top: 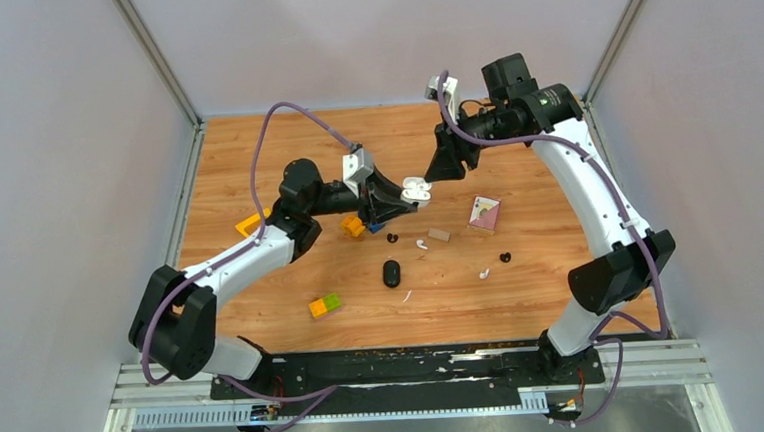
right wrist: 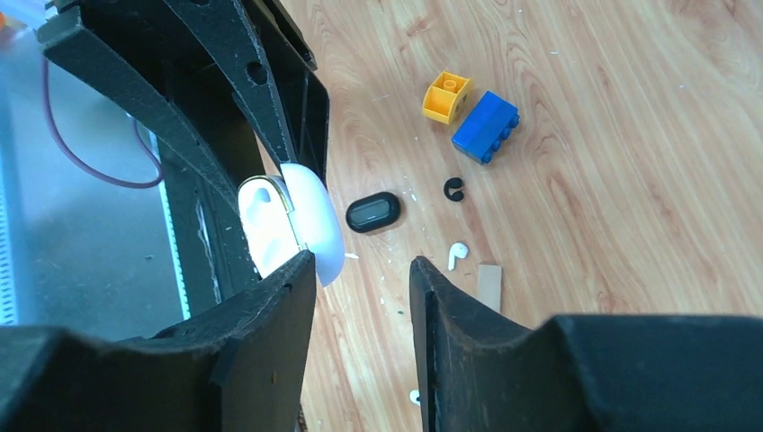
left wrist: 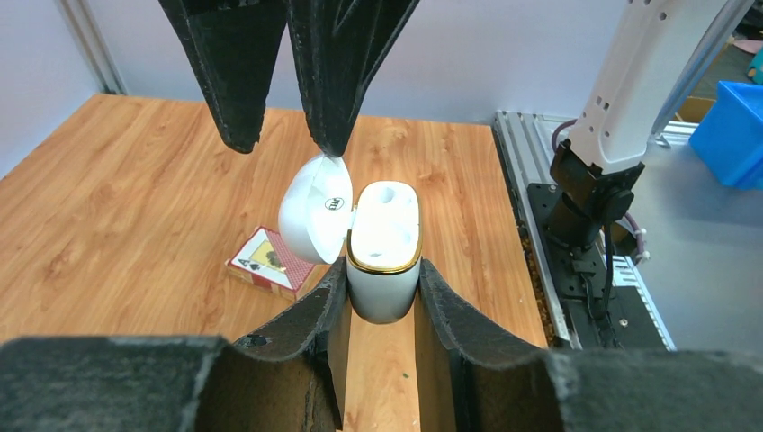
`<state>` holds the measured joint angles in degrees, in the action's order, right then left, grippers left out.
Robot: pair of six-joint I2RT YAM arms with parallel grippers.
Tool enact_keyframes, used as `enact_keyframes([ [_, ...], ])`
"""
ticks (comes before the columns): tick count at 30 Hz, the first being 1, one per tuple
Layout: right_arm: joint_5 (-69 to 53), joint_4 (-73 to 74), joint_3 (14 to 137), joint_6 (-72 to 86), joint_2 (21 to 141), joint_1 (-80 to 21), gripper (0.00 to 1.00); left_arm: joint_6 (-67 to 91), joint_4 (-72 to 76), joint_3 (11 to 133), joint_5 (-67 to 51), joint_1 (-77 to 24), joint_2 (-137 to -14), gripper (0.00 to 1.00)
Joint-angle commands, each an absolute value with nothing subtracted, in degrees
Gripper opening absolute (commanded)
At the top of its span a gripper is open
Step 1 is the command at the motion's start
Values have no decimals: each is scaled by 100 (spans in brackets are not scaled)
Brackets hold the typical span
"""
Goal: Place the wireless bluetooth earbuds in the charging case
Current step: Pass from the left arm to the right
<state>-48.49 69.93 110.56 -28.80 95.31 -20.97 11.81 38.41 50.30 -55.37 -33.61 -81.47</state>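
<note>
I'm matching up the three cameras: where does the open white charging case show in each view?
Top external: white charging case near centre, between left gripper and right gripper.
Left wrist: centre, clamped by the left gripper, lid open to the left.
Right wrist: left of centre, lid on its right side.
Shared landmark: the left gripper clamping it, visible in all three.

Earbud just L of block, card further R.
</note>
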Motion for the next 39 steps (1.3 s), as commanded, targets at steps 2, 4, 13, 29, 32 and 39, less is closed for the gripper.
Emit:
enact_keyframes([
  [2, -5517, 6580, 11192, -2279, 9547, -1941, 44, 1086, 4113, 5080, -5657, -3357, -8128, 0],
  [4, -5941, 6375, 11123, -1905, 9537, -1741, 44, 1215, 4155, 5028, -5551, -3336, -8145, 0],
  [13, -6984, 5274, 10238, -550, 9067, -129, 44, 2101, 4414, 5032, -5282, -3091, -8178, 0],
  [29, -5240, 7161, 10527, -4069, 8840, -2129, 47, 1587, 4403, 4960, -5768, -3015, -8143, 0],
  [32, -4934, 7402, 10731, -4283, 9025, -2471, 52, 1431, 4534, 4870, -5847, -3015, -8117, 0],
  [39, -4803, 7424, 10984, -4109, 9380, -2793, 55, 1347, 4941, 4689, -5931, -3020, -8064, 0],
])
